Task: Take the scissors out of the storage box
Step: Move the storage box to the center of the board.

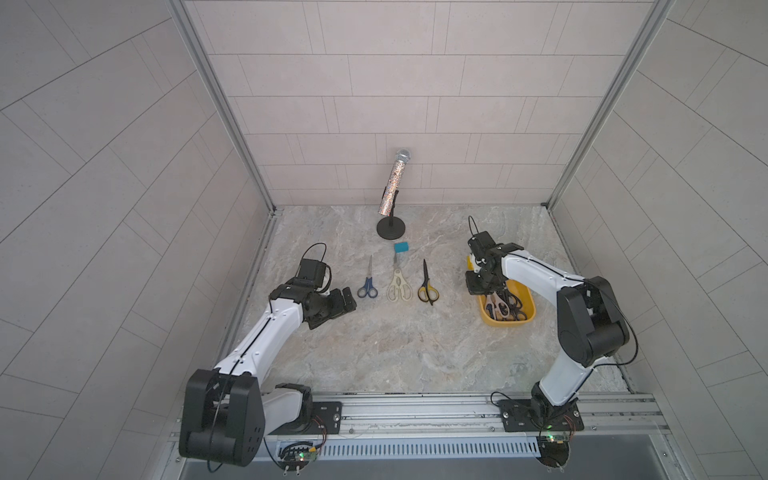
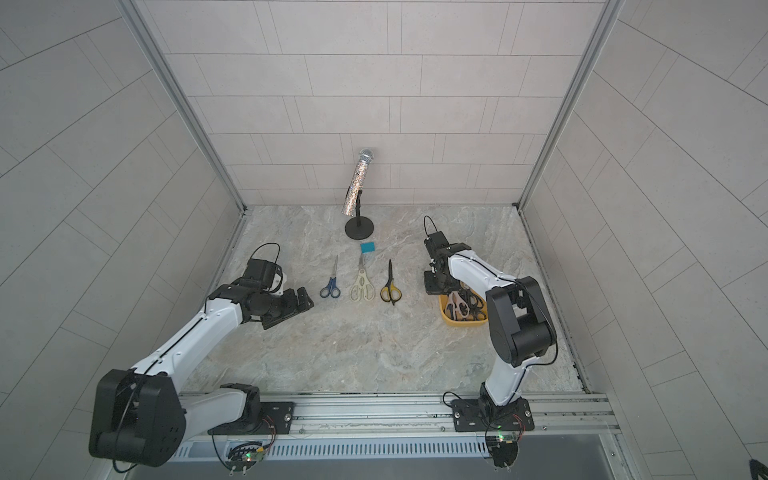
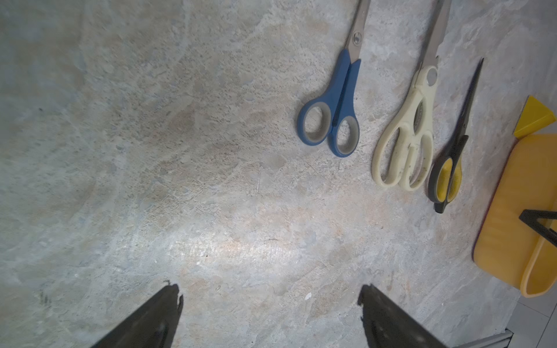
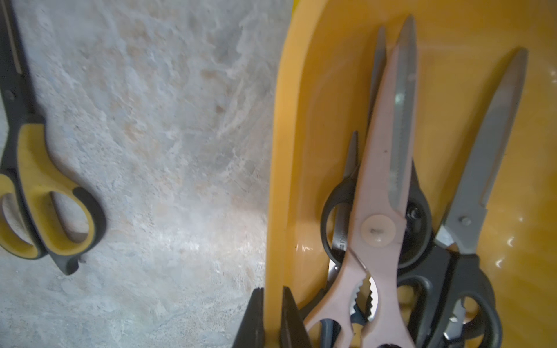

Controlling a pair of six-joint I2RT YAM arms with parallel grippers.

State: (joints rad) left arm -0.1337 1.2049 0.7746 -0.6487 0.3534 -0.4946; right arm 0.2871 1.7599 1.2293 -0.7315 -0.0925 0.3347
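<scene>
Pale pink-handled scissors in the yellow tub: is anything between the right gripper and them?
Yes: the side wall of the shallow yellow plastic tub. The right gripper is closed on that wall, one finger outside, one inside. The pale pink-handled metal scissors lie just inside, on top of black-handled pairs, with nothing over them.
</scene>
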